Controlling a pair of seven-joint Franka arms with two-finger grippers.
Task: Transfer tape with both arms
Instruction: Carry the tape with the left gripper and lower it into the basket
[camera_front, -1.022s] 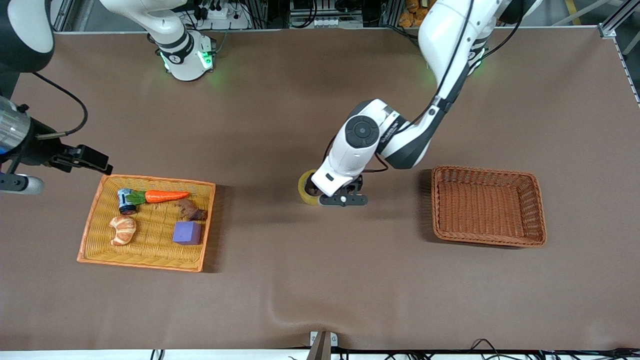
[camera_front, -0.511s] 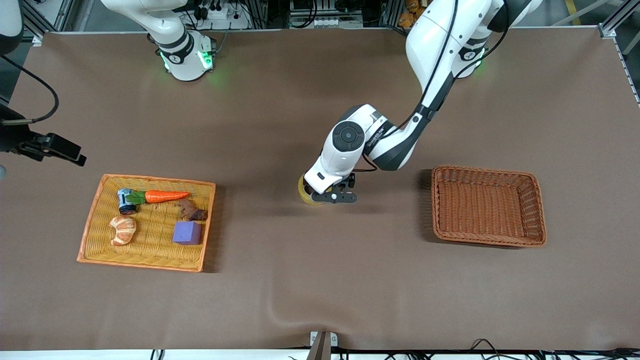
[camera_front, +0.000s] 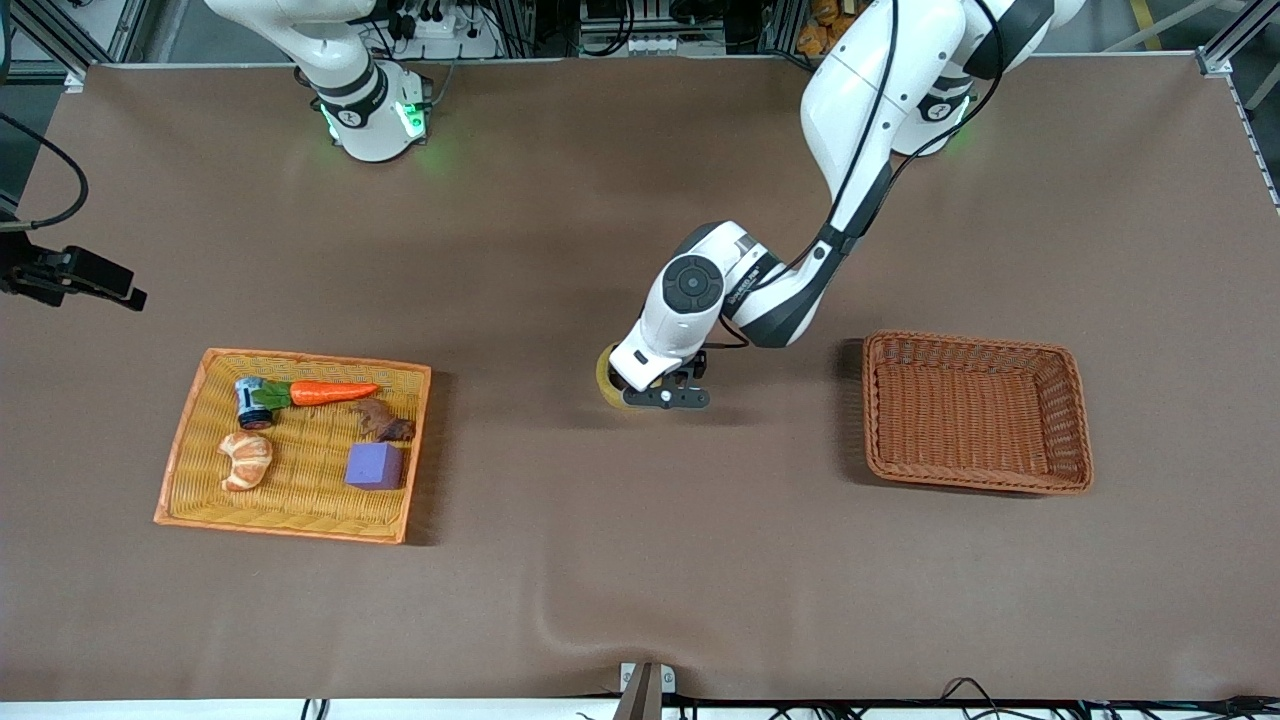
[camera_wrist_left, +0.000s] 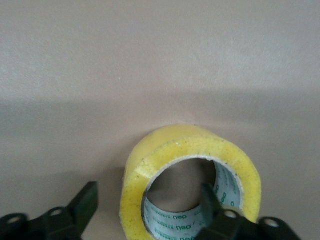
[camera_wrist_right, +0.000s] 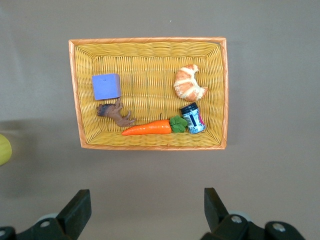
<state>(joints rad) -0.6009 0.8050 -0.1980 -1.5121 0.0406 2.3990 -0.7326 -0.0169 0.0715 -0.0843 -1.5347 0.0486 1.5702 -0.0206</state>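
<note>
The tape is a yellowish ring that lies on the brown table at mid-table. My left gripper is down on it. In the left wrist view the tape fills the lower middle. My left gripper is open and straddles the ring's wall, with one finger inside the grey core and one outside. My right gripper is open and empty, high over the table's right-arm end beside the yellow tray. In the right wrist view my right gripper is open, and an edge of the tape shows.
A flat yellow tray toward the right arm's end holds a carrot, a croissant, a purple cube, a small jar and a brown piece. A deep brown wicker basket stands toward the left arm's end.
My left gripper has shifted and lowered onto the tape. My right arm has drawn back from the yellow tray toward the table's end.
</note>
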